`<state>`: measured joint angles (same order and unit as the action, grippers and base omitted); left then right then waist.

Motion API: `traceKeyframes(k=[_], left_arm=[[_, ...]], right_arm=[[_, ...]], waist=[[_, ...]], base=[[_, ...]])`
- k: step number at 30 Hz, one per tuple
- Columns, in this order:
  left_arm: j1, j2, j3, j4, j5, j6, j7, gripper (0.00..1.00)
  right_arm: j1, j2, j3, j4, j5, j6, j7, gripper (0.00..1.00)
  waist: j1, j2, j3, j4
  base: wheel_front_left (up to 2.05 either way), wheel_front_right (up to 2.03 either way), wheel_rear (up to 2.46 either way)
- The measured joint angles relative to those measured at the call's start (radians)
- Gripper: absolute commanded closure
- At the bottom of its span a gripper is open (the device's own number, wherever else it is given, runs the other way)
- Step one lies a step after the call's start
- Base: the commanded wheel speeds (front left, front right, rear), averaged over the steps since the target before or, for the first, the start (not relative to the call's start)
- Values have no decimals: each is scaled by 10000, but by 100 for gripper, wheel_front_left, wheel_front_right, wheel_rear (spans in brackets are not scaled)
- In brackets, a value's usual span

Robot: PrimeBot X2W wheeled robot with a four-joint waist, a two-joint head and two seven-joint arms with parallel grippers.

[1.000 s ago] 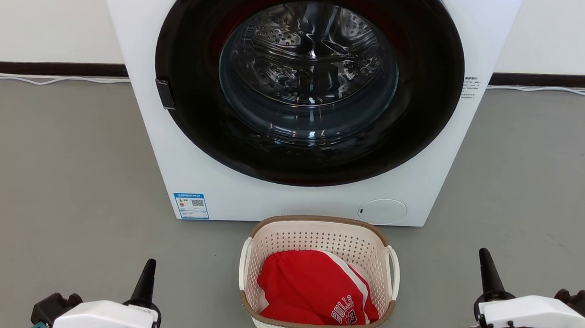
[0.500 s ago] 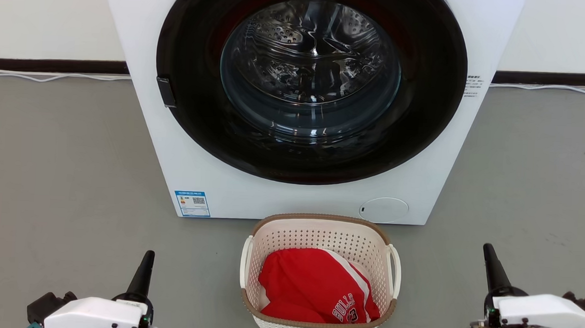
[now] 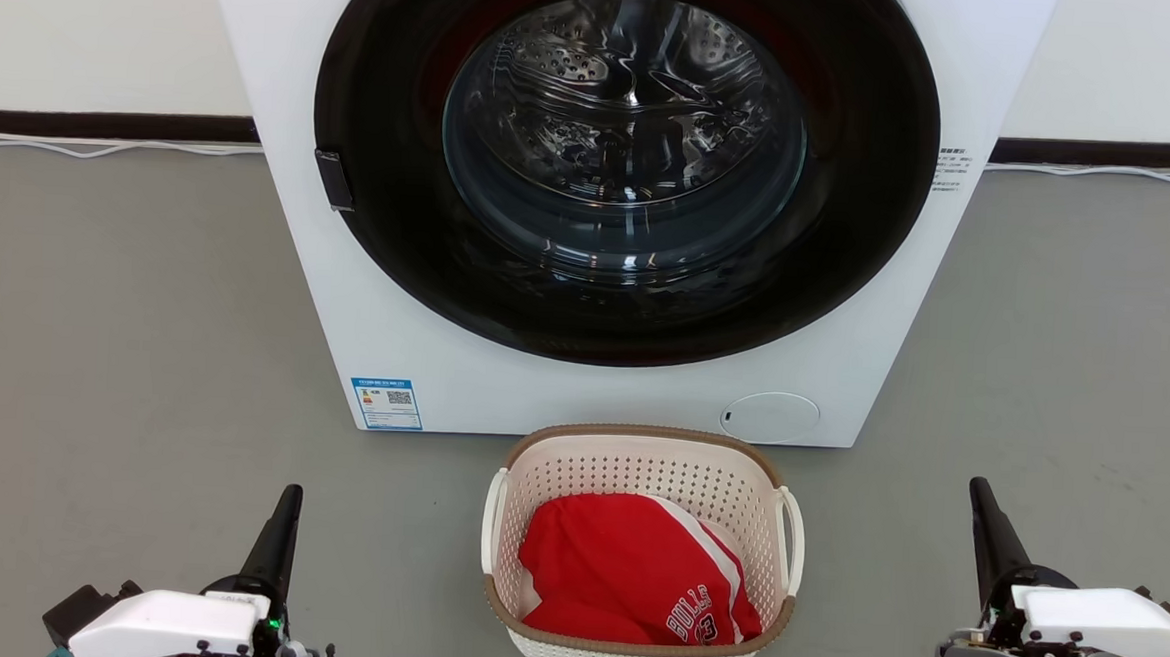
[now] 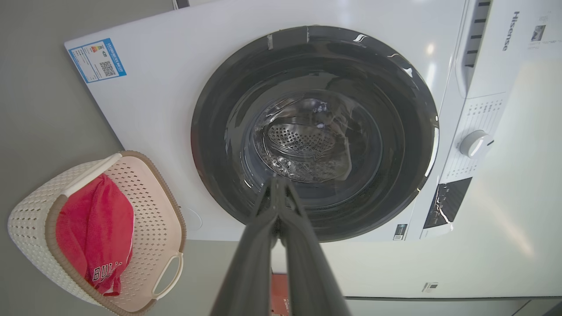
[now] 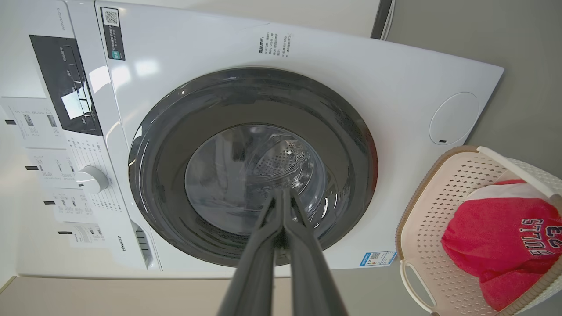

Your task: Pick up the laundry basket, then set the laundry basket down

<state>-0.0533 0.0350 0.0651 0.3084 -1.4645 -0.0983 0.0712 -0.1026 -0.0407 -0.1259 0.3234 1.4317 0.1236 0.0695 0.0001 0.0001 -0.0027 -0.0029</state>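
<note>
Left gripper [image 3: 280,528]: clenched on nothing, the tips meeting and pointing ahead.
Right gripper [image 3: 987,525]: also pinched closed and empty.
Basket [image 3: 638,466]: on the floor [image 3: 142,365] between the two grippers, inward of each and touching neither. Its far rim lies a little past their tips.
Handling: probably light and fairly stiff. The perforated wall may flex under a squeeze, and smooth plastic could slip on thin fingers.
Hold: the side loops look best, the left loop [image 3: 488,524] for the left gripper and the right loop [image 3: 794,540] for the right. One loop per gripper should keep the basket level.
Shirt [image 3: 622,571]: red and crumpled, lying below the rim. It is soft and likely adds little weight.
Room: there is bare floor between each gripper and its loop, and outward of both, so each gripper has room to move inward.
Washer [image 3: 541,396]: stands just beyond the far rim, ahead of both grippers. Its front blocks forward travel, so lifting up or back looks safer.
</note>
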Motion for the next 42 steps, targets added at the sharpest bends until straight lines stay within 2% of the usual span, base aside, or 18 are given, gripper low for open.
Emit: traceKeyframes(k=[14, 42], left_arm=[[-42, 13, 165, -316, -1344, -253, 355, 100], [-43, 15, 176, -330, -1392, -253, 355, 100]], right_arm=[[58, 0, -61, -454, 1693, 0, 359, 100], [59, 0, -65, -470, 1707, 0, 359, 100]], waist=[[0, 0, 58, 29], [0, 0, 58, 29]], base=[[0, 0, 0], [0, 0, 0]])
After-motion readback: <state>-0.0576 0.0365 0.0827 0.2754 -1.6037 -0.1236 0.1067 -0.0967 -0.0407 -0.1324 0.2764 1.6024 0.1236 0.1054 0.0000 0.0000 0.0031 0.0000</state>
